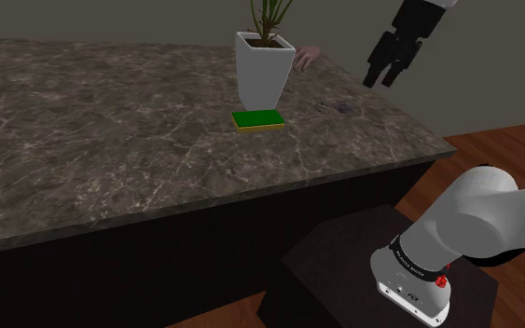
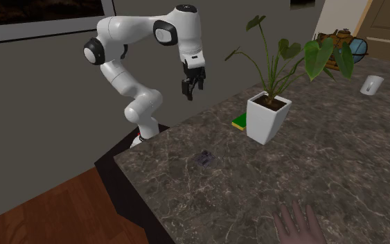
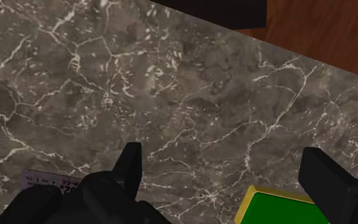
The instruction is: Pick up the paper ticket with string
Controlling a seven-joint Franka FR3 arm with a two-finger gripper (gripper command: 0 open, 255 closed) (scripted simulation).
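Jaws open, black fingers (image 3: 130, 164) well apart, nothing between them, raised clear above dark grey white-veined marble desk (image 1: 111, 140) (image 2: 339, 173) (image 3: 171, 95), near stand-side edge

Small pale lilac paper ticket (image 3: 44, 182) (image 1: 336, 107) (image 2: 204, 158) flat on desk near same edge, untouched, partly hidden behind one finger in wrist view; string too small to make out

Flat green block with yellow base (image 1: 257, 120) (image 2: 239, 123) (image 3: 279, 207) a little nearer that edge, apart from ticket, just beside white tapered planter with green plant (image 1: 262, 70) (image 2: 268, 119)

White arm (image 2: 119, 75), dark joints (image 2: 91, 52), black hand (image 2: 190, 93).
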